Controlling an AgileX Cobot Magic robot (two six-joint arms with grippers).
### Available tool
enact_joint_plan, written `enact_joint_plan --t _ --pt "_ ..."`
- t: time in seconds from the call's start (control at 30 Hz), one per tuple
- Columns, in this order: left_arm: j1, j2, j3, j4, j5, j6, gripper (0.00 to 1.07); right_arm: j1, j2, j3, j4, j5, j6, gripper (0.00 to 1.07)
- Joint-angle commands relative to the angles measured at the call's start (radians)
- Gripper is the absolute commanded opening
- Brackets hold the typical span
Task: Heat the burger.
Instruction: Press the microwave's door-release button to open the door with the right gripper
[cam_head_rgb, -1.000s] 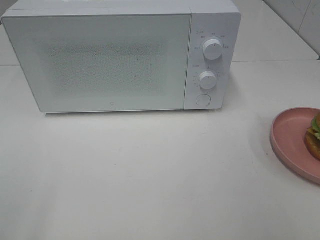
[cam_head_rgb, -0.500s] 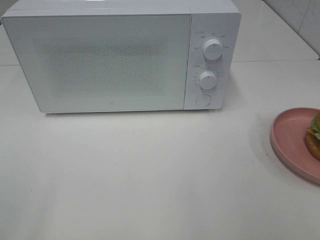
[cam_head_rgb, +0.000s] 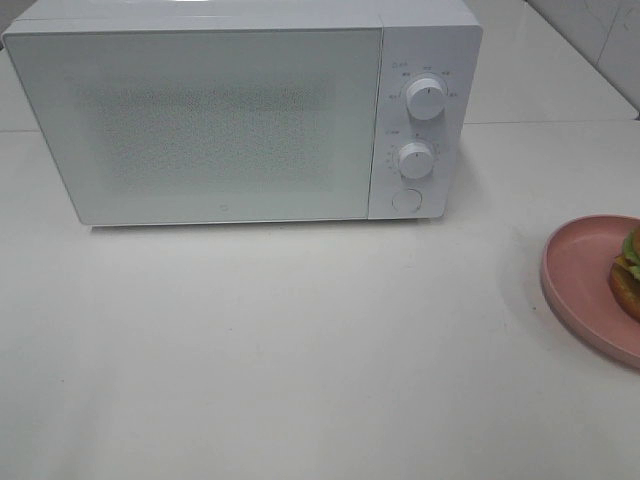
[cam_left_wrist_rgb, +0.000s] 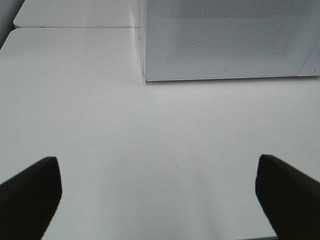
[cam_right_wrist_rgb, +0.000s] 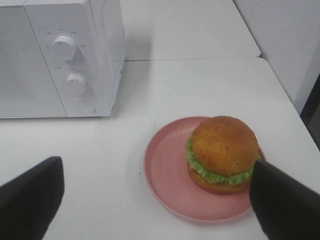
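Left gripper (cam_left_wrist_rgb: 157, 165) and right gripper (cam_right_wrist_rgb: 155, 172) gape empty; we open the microwave door (cam_head_rgb: 200, 120) first, burger (cam_head_rgb: 628, 272) sits at right edge.

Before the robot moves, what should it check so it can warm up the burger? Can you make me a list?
1. Is the microwave door open? Not ok: it is shut.
2. Is anything already inside? Cannot tell: the speckled door hides it.
3. Is the burger ready? Ok: it sits upright on the pink plate.
4. Is the left gripper free? Ok: open, holding nothing.
5. Is the right gripper free? Ok: open, holding nothing, with the burger just ahead of it.
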Motion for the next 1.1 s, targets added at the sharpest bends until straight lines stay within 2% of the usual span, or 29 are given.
enact_joint_plan --t 0.03,0.47,0.57,0.63,1.1 --pt "-0.005 -0.012 0.001 -0.005 0.002 -0.005 0.98 -0.005 0.051 -0.01 -0.003 -0.069 0.003 0.94" --pt "-0.005 -0.012 0.001 -0.005 0.002 -0.005 0.98 -0.005 0.352 -0.01 -0.009 -0.365 0.002 0.82" --pt "-0.005 -0.012 0.001 -0.005 0.002 -0.005 0.98 -0.005 0.37 -0.01 -0.009 -0.382 -0.001 0.82" --pt "-0.005 -0.012 0.001 -0.005 0.002 -0.005 0.98 -0.005 0.454 -0.01 -0.009 -0.47 -0.008 0.81" --pt "-0.005 -0.012 0.001 -0.005 0.002 -0.005 0.98 -0.005 0.703 -0.01 -0.011 -0.717 -0.008 0.77"
